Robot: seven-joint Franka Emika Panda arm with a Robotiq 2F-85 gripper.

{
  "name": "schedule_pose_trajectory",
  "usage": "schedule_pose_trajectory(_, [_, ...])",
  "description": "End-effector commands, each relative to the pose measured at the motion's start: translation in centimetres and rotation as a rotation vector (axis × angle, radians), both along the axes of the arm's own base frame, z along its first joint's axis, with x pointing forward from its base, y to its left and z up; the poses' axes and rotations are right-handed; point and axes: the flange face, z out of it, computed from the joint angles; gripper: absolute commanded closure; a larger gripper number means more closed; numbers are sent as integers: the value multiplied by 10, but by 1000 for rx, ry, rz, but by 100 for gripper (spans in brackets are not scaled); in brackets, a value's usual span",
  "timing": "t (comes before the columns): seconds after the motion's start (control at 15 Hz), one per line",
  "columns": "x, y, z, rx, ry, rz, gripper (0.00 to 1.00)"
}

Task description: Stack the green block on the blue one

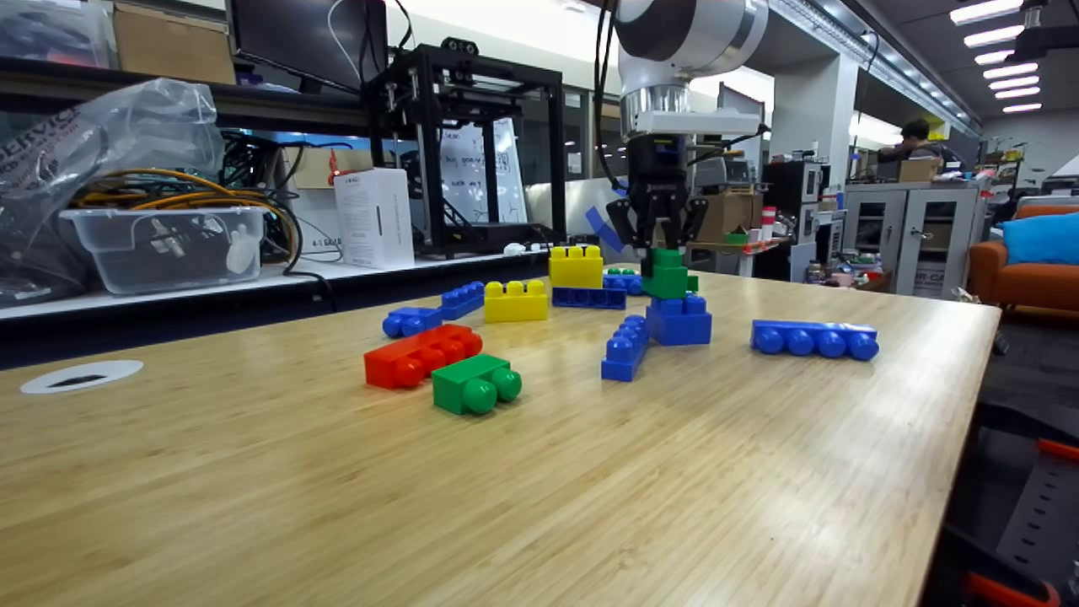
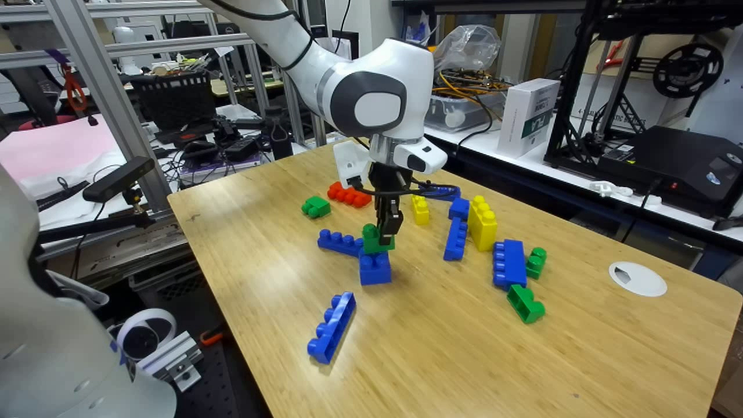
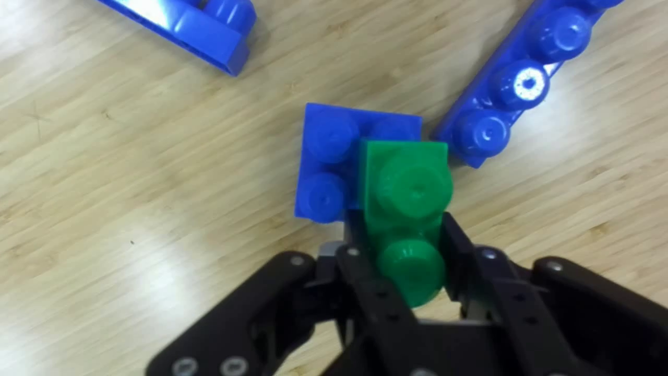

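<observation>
The green block (image 1: pixel 666 280) is a bright green studded brick between the fingers of my gripper (image 1: pixel 660 240). It also shows in an exterior view (image 2: pixel 377 242) and in the wrist view (image 3: pixel 407 177), with two studs facing up. My gripper (image 3: pixel 402 222) is shut on its sides. The blue one (image 1: pixel 679 326) is a chunky blue brick standing studs up on the table, directly below the green block. In the wrist view the blue one (image 3: pixel 326 146) shows its left studs, while the green block covers part of its right side. I cannot tell whether the studs are engaged.
A thin blue brick (image 1: pixel 625 347) lies close beside the blue one, and a long blue strip (image 1: pixel 813 339) lies on its side nearby. A red brick (image 1: pixel 421 354), a wider green brick (image 1: pixel 476 384) and yellow bricks (image 1: pixel 516 302) lie elsewhere on the wooden table (image 1: pixel 590 472).
</observation>
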Motion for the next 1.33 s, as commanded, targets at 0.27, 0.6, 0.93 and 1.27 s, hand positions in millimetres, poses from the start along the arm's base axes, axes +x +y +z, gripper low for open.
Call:
schedule_pose_trajectory(0.27, [5, 4, -1, -32, 12, -22, 90])
schedule_pose_trajectory(0.6, [-2, 8, 6, -53, 31, -76, 90])
schedule_pose_trajectory(0.93, [-7, 10, 13, -52, 49, -110, 90])
schedule_pose_trajectory(1.27, [-9, 14, 12, -48, 57, -80, 90])
